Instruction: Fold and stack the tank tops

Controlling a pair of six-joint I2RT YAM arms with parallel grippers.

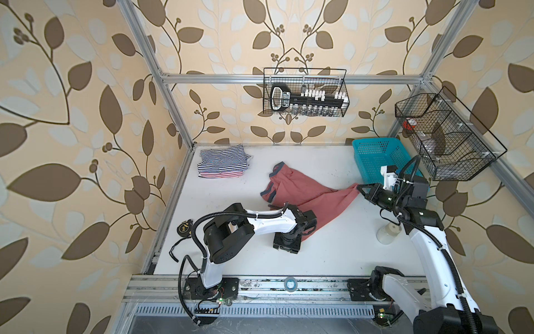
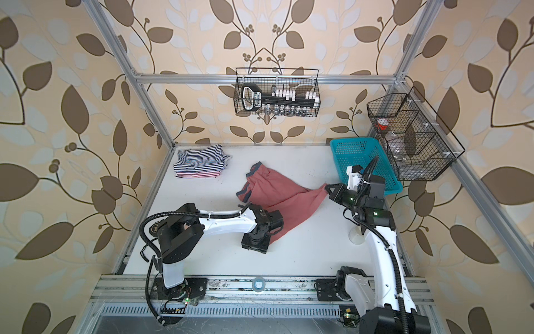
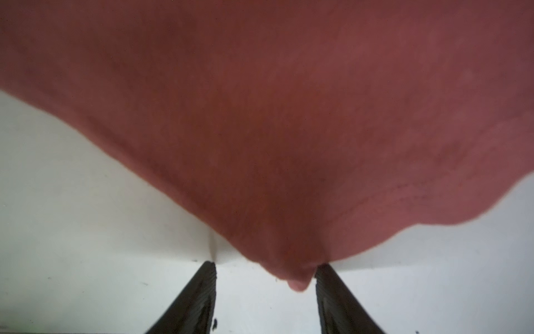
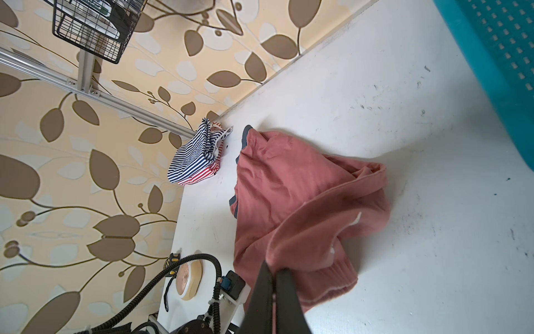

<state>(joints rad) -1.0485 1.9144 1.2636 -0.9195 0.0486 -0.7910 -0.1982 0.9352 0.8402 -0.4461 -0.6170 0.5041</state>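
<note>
Left wrist: left claw spread around dusty red top, apparently loose; right claw clamps its far-right corner.

Bright, even light, soft shadows; left wrist view blurred, top views' edges bowed.

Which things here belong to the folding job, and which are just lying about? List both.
Job: dusty red tank top, lying unfolded; navy-striped top, folded on top of the red-striped top.

Lying about: teal basket, tape measure, white container, tape roll.
</note>
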